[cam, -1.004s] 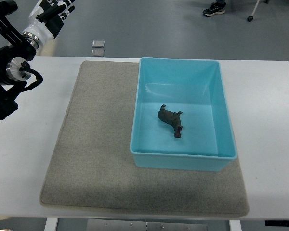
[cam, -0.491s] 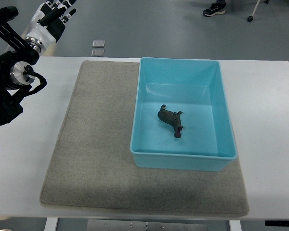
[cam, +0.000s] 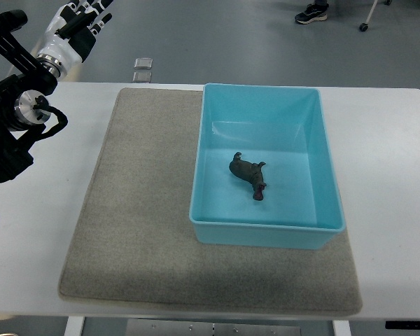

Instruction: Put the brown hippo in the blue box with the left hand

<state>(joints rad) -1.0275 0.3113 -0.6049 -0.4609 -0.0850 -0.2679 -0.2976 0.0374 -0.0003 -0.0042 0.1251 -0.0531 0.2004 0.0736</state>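
Brown hippo (cam: 248, 173) lies on its side on the floor of our blue box (cam: 198, 175), a little toward the box's near-left part, its reddish mouth end pointing at the near wall and its darker rear toward the far wall; it touches none of the walls. Our blue box sits on the right half of a grey felt mat (cam: 136, 210), its left wall running roughly down the mat's middle and its near wall set back from the mat's near edge, so a broad strip of mat shows in front of the box. The mat in turn lies on a white table (cam: 392, 182), with bare tabletop to the right of the box and to the left of the mat. Our left hand (cam: 80, 21) is raised well away from the box, beyond the table's far-left corner, over the grey floor; its white-and-black fingers (cam: 98, 8) are straight and a little spread, holding nothing, and partly cut off by the picture's top edge. The black arm (cam: 14, 119) behind it comes in over the tabletop left of the mat. Beyond the box's far-left corner, two small square plates (cam: 143, 68) lie on the floor just past the table edge, and far beyond the box's far-right corner we see a person's dark shoe (cam: 312, 12).
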